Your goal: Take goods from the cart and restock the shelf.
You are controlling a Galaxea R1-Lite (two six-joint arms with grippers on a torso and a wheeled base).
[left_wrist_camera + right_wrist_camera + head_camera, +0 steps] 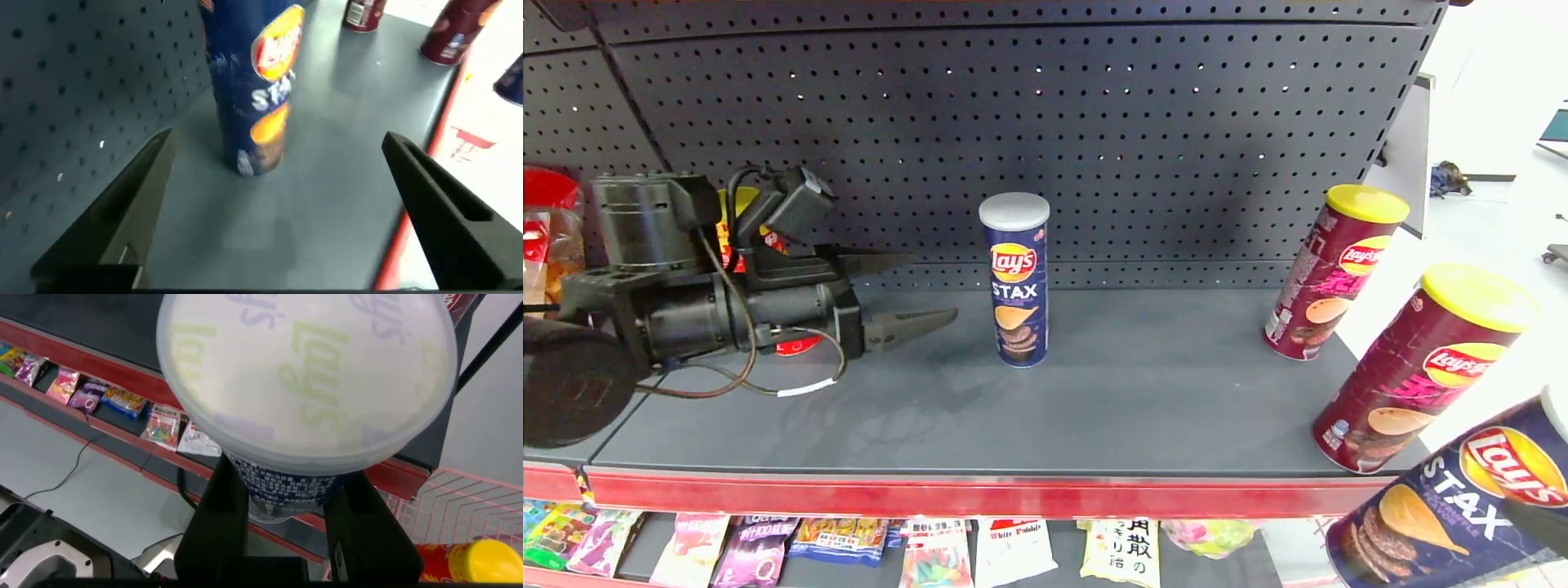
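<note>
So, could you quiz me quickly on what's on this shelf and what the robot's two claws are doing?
1. True or false: the left gripper is shut on the blue can standing on the shelf.
2. How many dark red cans with yellow lids stand to that can's right? A one, B two, C three.
3. Fill in: the right gripper grips a white-lidded can whose body is ____.
Key: 1 false, it is open beside the can; 2 B; 3 blue.

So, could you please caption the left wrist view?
Open left tool facing an upright blue can on the shelf.
</note>
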